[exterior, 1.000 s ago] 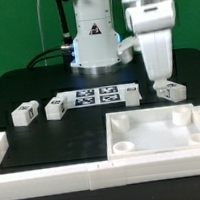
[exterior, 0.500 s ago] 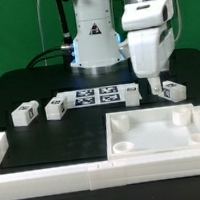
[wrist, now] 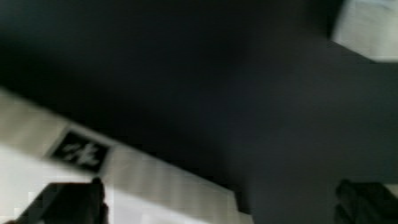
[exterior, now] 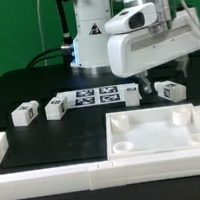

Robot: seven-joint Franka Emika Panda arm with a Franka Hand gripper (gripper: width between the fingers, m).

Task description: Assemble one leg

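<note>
- The leg (exterior: pixel 170 90) lies on its side on the black table (exterior: pixel 26 86), just behind the white tray (exterior: pixel 158 142) on the exterior view's right.
- Its long axis runs roughly across that view, with the marker face towards the camera.
- The gripper (exterior: pixel 156 79) hangs close above it, fingers (wrist: pixel 63 205) spread wide and holding nothing.

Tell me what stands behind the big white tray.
One small white leg and a second leg stand behind the tray, with the hand hanging open by the right-hand one. The arm's wide white body covers the table farther back, so what lies there cannot be seen.
</note>
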